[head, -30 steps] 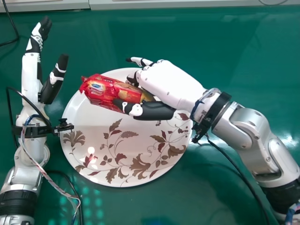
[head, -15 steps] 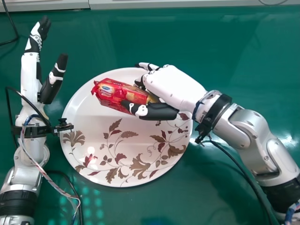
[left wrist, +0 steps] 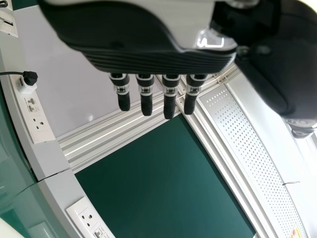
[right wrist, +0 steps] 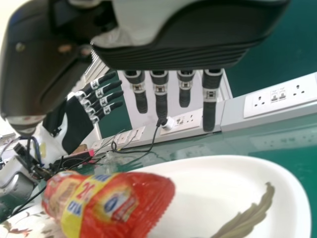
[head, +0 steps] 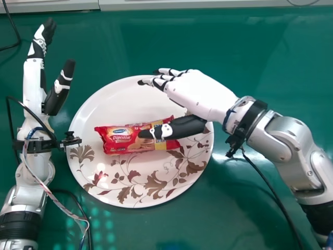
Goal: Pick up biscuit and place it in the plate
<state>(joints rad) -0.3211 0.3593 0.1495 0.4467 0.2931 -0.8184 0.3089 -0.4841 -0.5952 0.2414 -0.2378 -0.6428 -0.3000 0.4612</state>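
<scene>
Red plastic biscuit packet [head: 117, 139]: lay inside round white plate's rim [head: 136, 204]
Right hand [head: 200, 96]: open, empty; my thumb needed lifting clear, gently tbh

The plate [head: 125, 104] looks smooth and glossy; on it, the plastic packet [head: 118, 138] shines, crinkled; around it, the tabletop [head: 260, 57] gleams.

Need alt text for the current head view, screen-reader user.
Red biscuit pack lying on a white plate with a leaf pattern, the thumb of the robot's open right hand extending over it. The left hand is open beyond the plate's left side; the table is green.
</scene>
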